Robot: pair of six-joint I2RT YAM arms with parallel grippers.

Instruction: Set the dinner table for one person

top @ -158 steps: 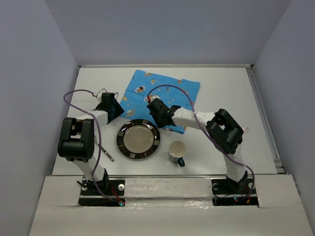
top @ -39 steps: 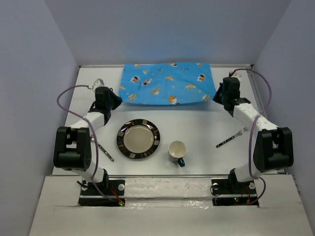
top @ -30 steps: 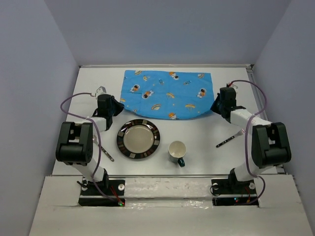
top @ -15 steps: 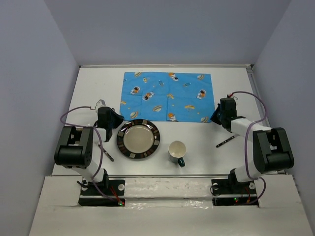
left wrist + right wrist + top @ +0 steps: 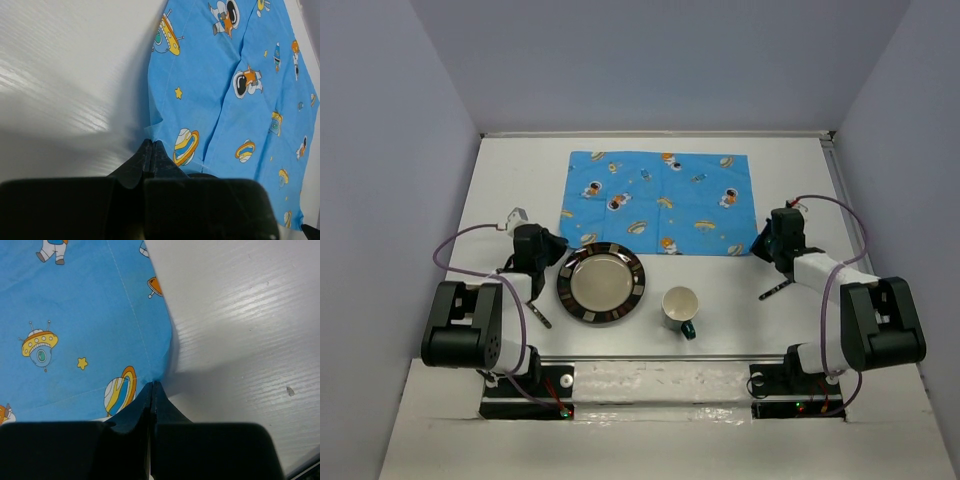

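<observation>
The blue cartoon-printed mat lies spread flat on the far half of the white dinner table. My left gripper is shut on the mat's near left corner; in the left wrist view its fingertips pinch the cloth edge. My right gripper is shut on the near right corner, its fingertips pressed together on the mat. Both grippers sit low at the tabletop.
A dark-rimmed plate lies just in front of the mat, its far rim at the mat's near edge. A white mug stands to its right. A fork lies near the right arm, another utensil near the left arm.
Both grippers have drawn the mat toward the near edge and lowered it, so it now lies flatter and closer to the plate. The plate, mug and cutlery have not moved.
</observation>
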